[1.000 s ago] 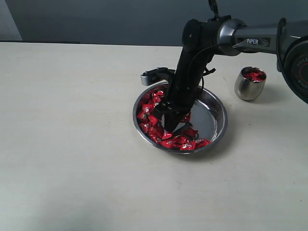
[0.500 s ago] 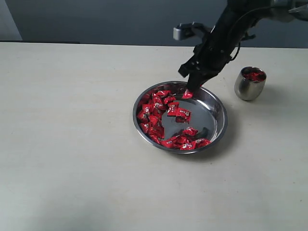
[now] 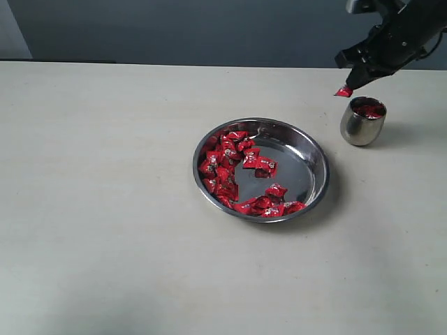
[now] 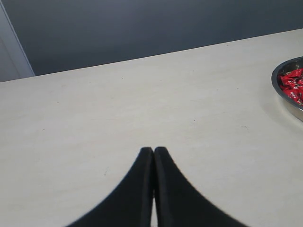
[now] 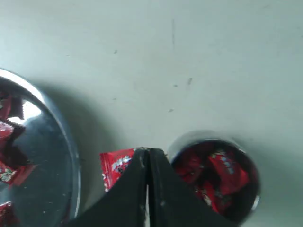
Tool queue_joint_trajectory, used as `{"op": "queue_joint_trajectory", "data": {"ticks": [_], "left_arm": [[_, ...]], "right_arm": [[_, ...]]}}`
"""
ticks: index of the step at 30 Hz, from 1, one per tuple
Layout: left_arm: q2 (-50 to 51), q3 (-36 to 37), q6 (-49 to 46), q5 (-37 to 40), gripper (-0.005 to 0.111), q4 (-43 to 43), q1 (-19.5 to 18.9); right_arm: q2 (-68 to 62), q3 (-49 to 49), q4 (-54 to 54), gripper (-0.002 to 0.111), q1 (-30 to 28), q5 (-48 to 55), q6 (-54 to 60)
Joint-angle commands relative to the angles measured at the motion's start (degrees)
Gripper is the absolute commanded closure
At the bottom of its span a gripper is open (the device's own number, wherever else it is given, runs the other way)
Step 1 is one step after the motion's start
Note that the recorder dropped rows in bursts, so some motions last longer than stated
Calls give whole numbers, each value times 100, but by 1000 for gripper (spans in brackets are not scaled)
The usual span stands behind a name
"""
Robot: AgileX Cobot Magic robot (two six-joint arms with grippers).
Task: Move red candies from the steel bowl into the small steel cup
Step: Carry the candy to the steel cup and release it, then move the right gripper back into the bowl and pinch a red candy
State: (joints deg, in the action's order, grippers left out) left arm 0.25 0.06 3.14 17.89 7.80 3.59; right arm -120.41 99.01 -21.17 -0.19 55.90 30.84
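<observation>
Exterior view: right gripper (image 3: 347,84), fingers clamped on one red candy (image 3: 343,91), hangs just beside the small steel cup (image 3: 362,127), where releasing could drop it onto the table (image 3: 105,209).

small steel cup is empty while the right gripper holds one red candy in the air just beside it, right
Not quite. The small steel cup is not empty: it already has red candies in it, as the right wrist view shows looking down into it. The rest stands: the right gripper holds one red candy in the air just beside the cup.
</observation>
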Motion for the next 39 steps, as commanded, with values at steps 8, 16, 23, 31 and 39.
{"op": "queue_joint_trajectory", "data": {"ticks": [8,16,23,31,39], "left_arm": [[-25,-6,32,-20,106,-2,60],[-25,-6,32,-20,106,-2,60],[-25,-6,32,-20,106,-2,60],[-25,-6,32,-20,106,-2,60],[-25,-6,32,-20,106,-2,60]], "right_arm": [[66,13,300,109,-569,-71,-254],[-17,13,116,109,-570,-37,-239],[-208,13,116,109,-570,-34,-239],[-386,13,116,85,-570,-44,-197],[-361,13,51,83,-570,-184,-197]]}}
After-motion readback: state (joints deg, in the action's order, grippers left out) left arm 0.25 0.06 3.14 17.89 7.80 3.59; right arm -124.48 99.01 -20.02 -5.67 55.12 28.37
